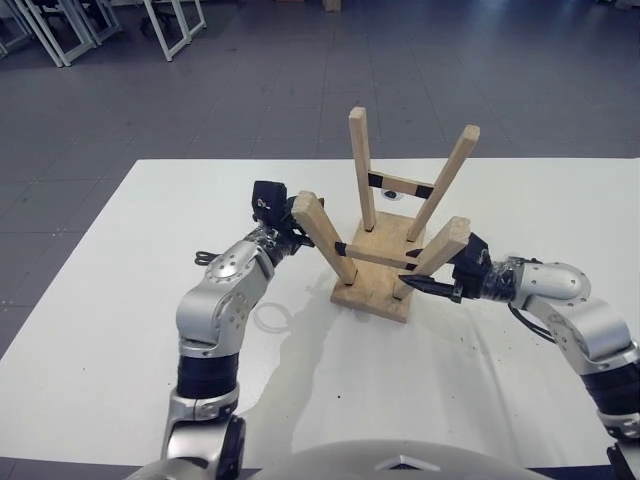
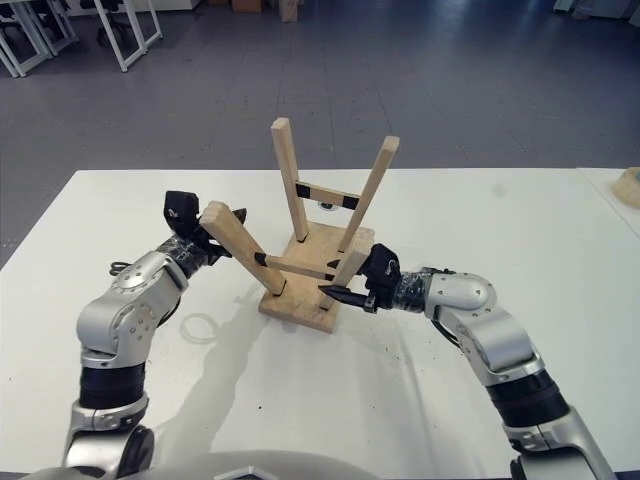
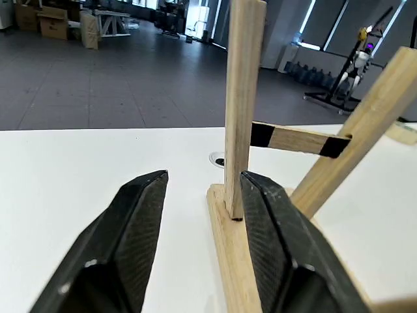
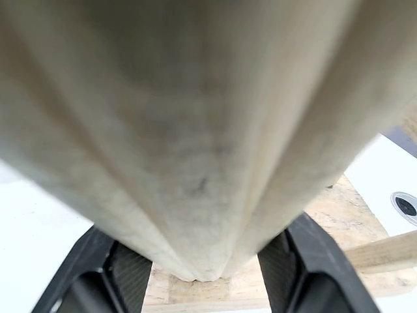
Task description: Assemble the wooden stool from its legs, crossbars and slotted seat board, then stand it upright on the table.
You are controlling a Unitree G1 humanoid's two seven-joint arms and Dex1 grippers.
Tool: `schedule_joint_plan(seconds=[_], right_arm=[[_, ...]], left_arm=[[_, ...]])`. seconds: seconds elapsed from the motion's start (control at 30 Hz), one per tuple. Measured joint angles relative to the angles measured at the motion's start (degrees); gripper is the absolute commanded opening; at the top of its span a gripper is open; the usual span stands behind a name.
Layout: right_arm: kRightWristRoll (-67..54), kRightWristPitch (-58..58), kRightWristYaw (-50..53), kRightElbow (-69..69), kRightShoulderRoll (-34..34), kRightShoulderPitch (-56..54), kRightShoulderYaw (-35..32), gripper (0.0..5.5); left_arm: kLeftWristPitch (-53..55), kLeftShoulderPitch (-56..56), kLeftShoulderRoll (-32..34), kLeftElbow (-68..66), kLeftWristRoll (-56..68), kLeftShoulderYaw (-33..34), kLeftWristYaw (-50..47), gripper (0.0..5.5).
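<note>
Currently the stool (image 1: pixel 376 296) sits inverted, right claw (image 1: pixel 420 284) at one leg (image 1: pixel 441 247)

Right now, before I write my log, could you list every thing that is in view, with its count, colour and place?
seat board: one, pale wood, flat on the table, under the legs.
legs: four, pale wood, standing up out of the seat board, splayed.
crossbars: two, pale wood with black ends, one joining the far legs, one joining the near legs.
ring: one, clear, on the table beside the left arm.
round fitting: one, dark, in the table behind the stool.
table: one, white.
metal frames: several, white, on the grey floor behind.
left gripper: one, black, open, beside the near left leg's top.
right gripper: one, black, low at the near right leg.
</note>
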State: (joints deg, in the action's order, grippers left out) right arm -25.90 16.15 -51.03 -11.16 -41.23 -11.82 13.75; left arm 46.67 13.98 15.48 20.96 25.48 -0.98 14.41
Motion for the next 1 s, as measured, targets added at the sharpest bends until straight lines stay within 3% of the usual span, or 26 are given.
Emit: schedule_joint_plan(seconds=[0.1, 0.17, 0.37, 0.43, 0.5, 0.67, 0.73, 0.83, 1.0], right_arm=[[-0.1, 0.1, 0.1, 0.4, -0.1, 0.5, 0.1, 2.04], [0.0, 0.1, 1.0, 0.2, 0.1, 0.9, 0.8, 2.04], [-0.1, 0.5, 3.0, -3.2, 0.0, 3.3, 0.7, 2.04], [0.1, 1.9, 3.4, -4.0, 0.0, 3.4, 1.0, 2.54], [2.7, 8.7, 2.9, -1.0, 0.0, 7.7, 5.7, 2.97], [4.8, 9.9, 2.1, -0.7, 0.5, 6.4, 5.1, 3.89], [5.5, 10.2, 2.1, -0.5, 0.2, 6.3, 3.7, 4.25], [5.7, 10.4, 3.8, -0.7, 0.0, 6.7, -0.9, 4.25], [-3.1, 22.3, 10.2, -12.3, -2.8, 11.6, -18.9, 4.02]], left_arm=[[6.8, -4.7, 9.6, 2.6, 0.1, -7.5, 7.0, 2.02], [7.6, -5.6, 11.2, 4.1, 3.5, -15.0, 15.8, 2.02], [6.3, -6.8, 16.7, -0.6, -0.7, -12.5, 16.3, 2.02], [6.3, -7.1, 15.9, -0.4, -0.6, -12.4, 16.2, 1.98], [6.5, -7.8, 14.0, 1.4, -0.4, -12.4, 15.3, 1.98], [7.0, -9.2, 11.9, 3.0, -0.5, -12.6, 13.8, 1.98], [7.4, -9.4, 11.9, 3.7, -0.5, -12.6, 13.4, 1.98], [8.1, -10.0, 10.4, 4.5, -1.0, -12.9, 11.8, 1.98], [6.7, -10.7, 8.3, 4.3, -4.9, -15.9, 8.0, 1.98]])
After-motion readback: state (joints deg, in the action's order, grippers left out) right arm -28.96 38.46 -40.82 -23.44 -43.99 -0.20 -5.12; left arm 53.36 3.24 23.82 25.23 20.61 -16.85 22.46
